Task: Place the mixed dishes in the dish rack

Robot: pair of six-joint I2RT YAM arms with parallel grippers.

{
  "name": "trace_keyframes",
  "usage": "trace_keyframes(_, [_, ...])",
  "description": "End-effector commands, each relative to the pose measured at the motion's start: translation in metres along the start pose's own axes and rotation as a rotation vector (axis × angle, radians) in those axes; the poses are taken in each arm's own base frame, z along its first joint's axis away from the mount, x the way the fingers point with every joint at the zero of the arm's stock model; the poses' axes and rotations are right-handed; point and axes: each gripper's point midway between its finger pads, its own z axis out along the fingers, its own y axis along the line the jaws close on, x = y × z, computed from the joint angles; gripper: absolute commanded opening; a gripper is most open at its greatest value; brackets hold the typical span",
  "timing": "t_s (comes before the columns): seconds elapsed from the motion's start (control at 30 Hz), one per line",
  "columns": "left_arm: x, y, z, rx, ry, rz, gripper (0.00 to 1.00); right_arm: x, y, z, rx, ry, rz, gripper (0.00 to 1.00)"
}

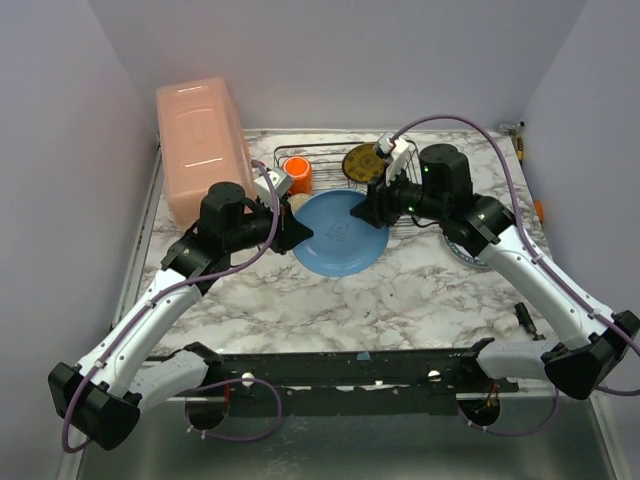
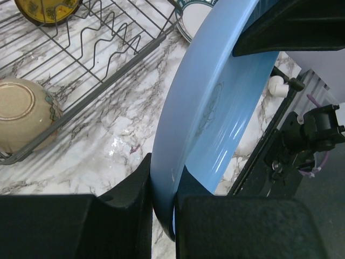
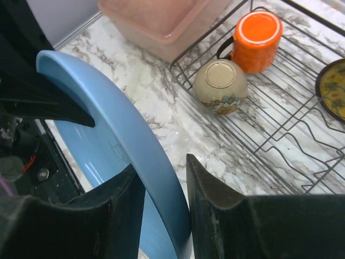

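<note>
The light-blue plate [image 1: 340, 235] hangs tilted above the table just in front of the black wire dish rack [image 1: 325, 150]. My left gripper [image 1: 300, 232] is shut on its left rim, which sits clamped between the jaws in the left wrist view [image 2: 221, 108]. My right gripper [image 1: 372, 212] is part open around the opposite rim [image 3: 108, 102]. In the rack are the orange mug [image 3: 257, 40], the small white bowl [image 3: 220, 86] upside down, and the yellow-brown plate [image 1: 362, 162]. The white plate with the teal rim [image 2: 197, 16] lies on the table to the right, partly under my right arm.
A big pink lidded box [image 1: 200, 145] stands at the back left, close to the rack. Upright slot wires [image 2: 108, 54] run along the rack's near side. A small dark tool [image 1: 523, 318] lies near the right front edge.
</note>
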Motion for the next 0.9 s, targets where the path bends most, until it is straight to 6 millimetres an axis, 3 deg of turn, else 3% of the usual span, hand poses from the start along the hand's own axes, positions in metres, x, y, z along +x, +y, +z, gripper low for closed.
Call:
trace_keyframes(0.0, [-0.013,-0.012,0.004,0.059,-0.033,0.037,0.00,0.019,0.051,-0.004,-0.282,0.027,-0.021,0.38])
trace_keyframes(0.17, [-0.013,-0.016,0.003,0.067,-0.034,0.047,0.00,0.029,0.048,-0.008,-0.265,0.024,-0.037,0.39])
trace_keyframes(0.2, [-0.012,-0.018,0.004,0.073,-0.035,0.053,0.00,0.032,0.048,-0.007,-0.273,0.022,-0.065,0.43])
trace_keyframes(0.27, [-0.010,-0.020,0.006,0.084,-0.030,0.064,0.00,0.036,0.050,-0.007,-0.289,0.020,-0.076,0.63])
trace_keyframes(0.3, [-0.008,-0.021,0.007,0.088,-0.024,0.072,0.00,0.038,0.050,-0.007,-0.294,0.024,-0.074,0.67])
trace_keyframes(0.37, [-0.005,-0.022,0.010,0.094,-0.010,0.085,0.00,0.042,0.051,-0.004,-0.307,0.042,-0.070,0.65])
trace_keyframes(0.43, [-0.002,-0.023,0.012,0.093,0.001,0.103,0.00,0.048,0.052,-0.001,-0.321,0.062,-0.057,0.51])
trace_keyframes(0.53, [0.000,-0.020,0.012,0.068,0.007,0.123,0.00,0.056,0.057,0.001,-0.364,0.092,-0.043,0.14])
trace_keyframes(0.6, [-0.001,-0.016,0.012,0.036,0.009,0.121,0.00,0.059,0.056,0.002,-0.361,0.106,-0.028,0.01])
trace_keyframes(0.63, [-0.002,-0.013,0.012,0.019,0.010,0.120,0.02,0.059,0.056,0.002,-0.352,0.110,-0.017,0.00])
trace_keyframes(0.87, [-0.019,0.000,-0.003,-0.114,-0.061,0.078,0.69,0.060,0.037,-0.003,-0.215,0.069,-0.015,0.00])
